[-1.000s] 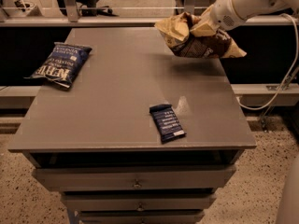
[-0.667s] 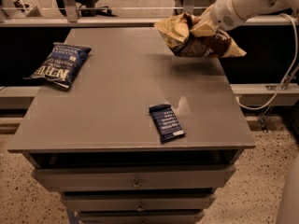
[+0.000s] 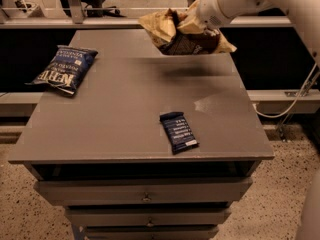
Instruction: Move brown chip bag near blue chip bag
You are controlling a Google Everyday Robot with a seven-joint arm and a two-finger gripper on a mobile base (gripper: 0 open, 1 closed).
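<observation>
1. Gripper: the gripper (image 3: pixel 189 20) is at the end of the white arm (image 3: pixel 250 1), which enters from the upper right. It is above the far right part of the table (image 3: pixel 125 109).
2. Gripper state: the gripper is pinched onto the top of the brown chip bag (image 3: pixel 186 43). Its fingertips are buried in the crumpled upper folds of the bag and cannot be seen one by one.
3. Brown chip bag: the bag hangs from the gripper, clear of the tabletop. It is tilted, with one cream end pointing left and the other pointing right. Its shadow falls on the table surface directly below it.
4. Blue chip bag: the blue chip bag (image 3: pixel 64 69) lies flat near the far left edge of the table, with one corner reaching the edge. It is well apart from the brown chip bag.
5. Other item: a small dark blue bar wrapper (image 3: pixel 178 132) lies flat near the front edge of the table, right of centre. It touches neither bag.
6. Support: the table stands over a stack of drawers (image 3: pixel 145 191) with small central knobs.
7. Surroundings: a cable (image 3: pixel 295 99) hangs at the right side of the table, above the speckled floor (image 3: pixel 280 194).
</observation>
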